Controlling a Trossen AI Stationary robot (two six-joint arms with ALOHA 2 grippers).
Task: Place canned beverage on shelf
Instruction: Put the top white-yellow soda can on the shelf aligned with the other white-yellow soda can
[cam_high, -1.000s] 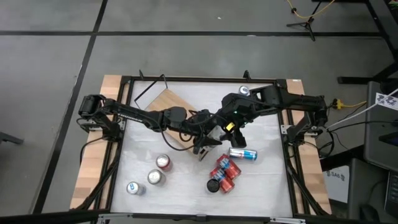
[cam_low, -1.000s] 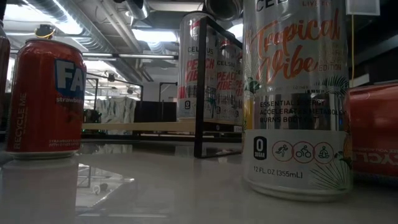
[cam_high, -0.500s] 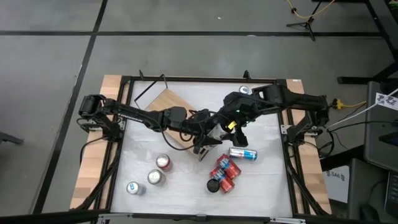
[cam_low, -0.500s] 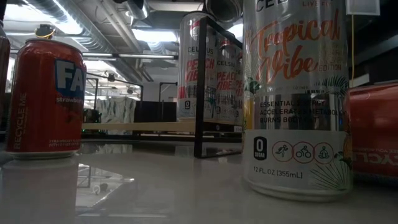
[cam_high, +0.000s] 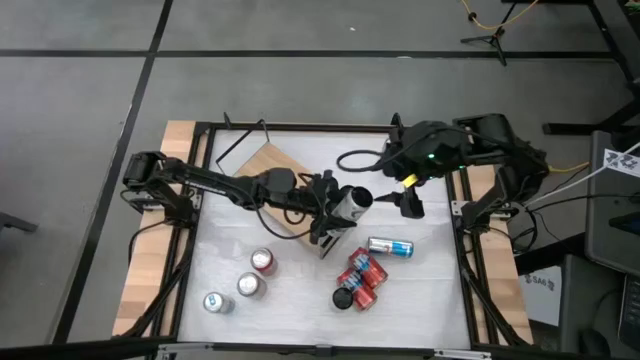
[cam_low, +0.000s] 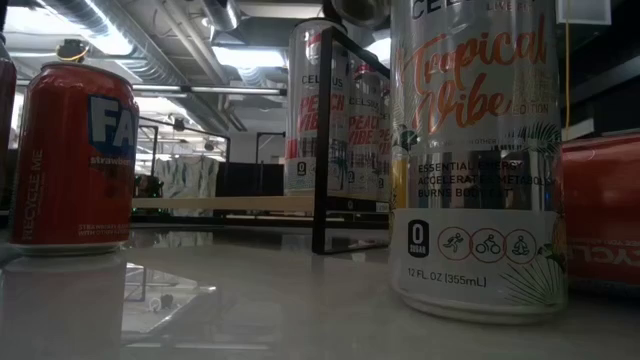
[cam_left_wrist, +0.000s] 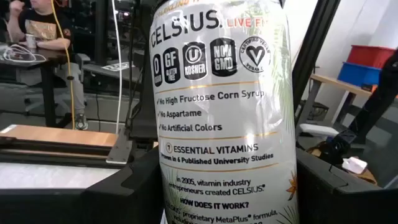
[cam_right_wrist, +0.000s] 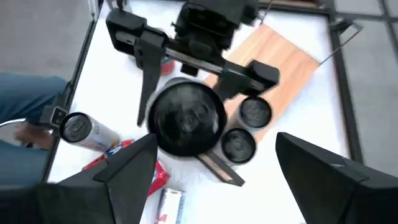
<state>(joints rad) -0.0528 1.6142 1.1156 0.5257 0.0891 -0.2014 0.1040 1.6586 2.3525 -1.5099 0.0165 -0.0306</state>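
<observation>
High view: the left claw is seen closed around a tall silver Celsius can, held upright over the near corner of the shelf, whose light-wood board stands at an angle on the white desk; the right claw is held apart from the can, nearer the desk's right side, with its fingers spread wide and nothing between them. Left wrist view: the held can's label fills the frame between that claw's dark fingers. Right wrist view: the can's dark end is seen, with two more cans standing on the shelf board just beside it. On the desk, three upright cans are grouped at the front left; a cluster of red cans and one lying can are placed at the front right.
</observation>
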